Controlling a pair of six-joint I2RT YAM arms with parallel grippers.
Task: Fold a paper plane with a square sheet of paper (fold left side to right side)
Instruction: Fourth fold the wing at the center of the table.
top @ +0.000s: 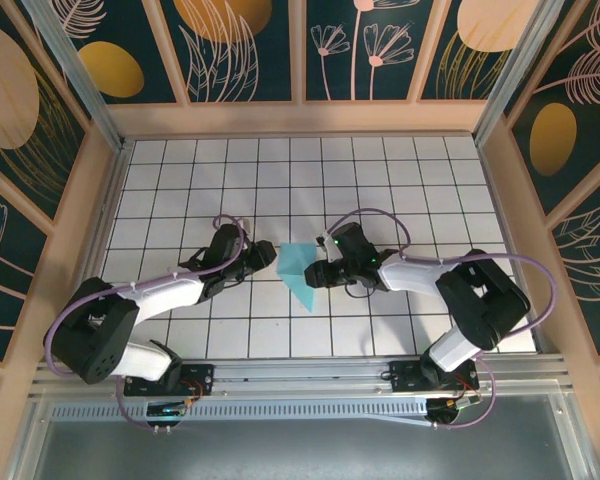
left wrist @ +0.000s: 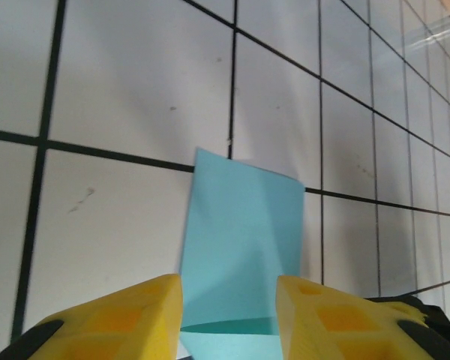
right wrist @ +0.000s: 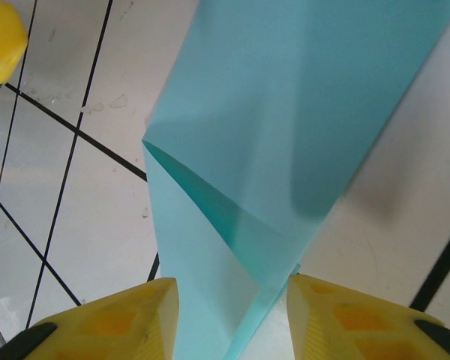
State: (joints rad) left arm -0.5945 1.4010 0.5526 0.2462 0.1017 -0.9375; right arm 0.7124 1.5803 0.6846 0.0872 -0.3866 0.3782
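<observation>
1. Left claw [top: 267, 256]: it sits low over the table [top: 180, 180], at the paper's 9 o'clock in the top view, and points toward 3 o'clock. From the left wrist, the claw's yellow fingers [left wrist: 127, 319] stand spread with a strip of paper [left wrist: 244, 240] running between them. The gap looks far too wide for them to be pinching so thin a sheet.

2. Paper [top: 298, 270]: it lies near the table's middle, between the two claws.
   - It is turquoise and already partly folded, broad at 12 o'clock and tapering to a point near 5 o'clock.
   - From the right wrist, the paper [right wrist: 285, 112] shows a sharp crease with one layer lapped over another. I cannot tell whether that flap lies fully flat.
   - My judgement is that it is very light and limp, likely to slide on the smooth tiles, and that any stray crease will stay.
   - The best hold is a free edge or corner, pinching only the layer to be turned.
   - The other claw should press the rest down close to the fold line. Dragging the paper, or gripping across a finished crease, risks skewing it.

3. Right claw [top: 316, 272]: it is at the paper's 3 o'clock and points toward 9 o'clock. From its own wrist, the right claw [right wrist: 232, 292] has its jaws spread with the paper's folded edge passing between them, so it is not clamped.
</observation>
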